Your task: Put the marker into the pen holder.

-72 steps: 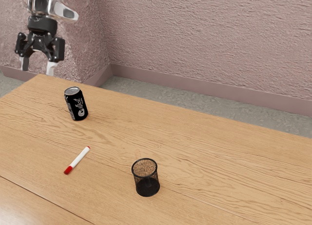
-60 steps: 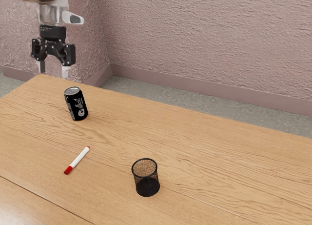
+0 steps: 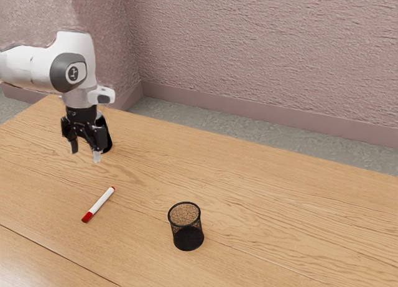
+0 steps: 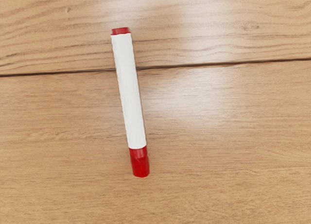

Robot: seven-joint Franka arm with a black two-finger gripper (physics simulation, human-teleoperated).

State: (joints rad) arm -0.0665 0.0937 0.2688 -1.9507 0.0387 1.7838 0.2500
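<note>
Your marker (image 3: 99,203) is lying flat on the table (image 3: 267,206), lower than the gripper (image 3: 85,152) and apart from it. Look in the wrist view and you can see its white body and its red ends, with nothing on top of it. The gripper is empty, and its two fingers stand wide, with a gap between them. So I think you are at the first step, which is going to get the marker. Next, you should bring the gripper down over the middle of the white part, with one finger on each long side, and then squeeze. The way it is turned looks about right for that, but go slow near the wood, because the marker is round and could roll if one finger bumps it. The pen holder (image 3: 188,239) stands upright, well apart from the gripper, toward the exterior view's right. That is for later: you will need to lift the marker high and tip it up on end so it can drop in. The black soda can (image 3: 109,139) is behind the gripper in the exterior view, and I can't tell how close, so steer away from it.
</note>
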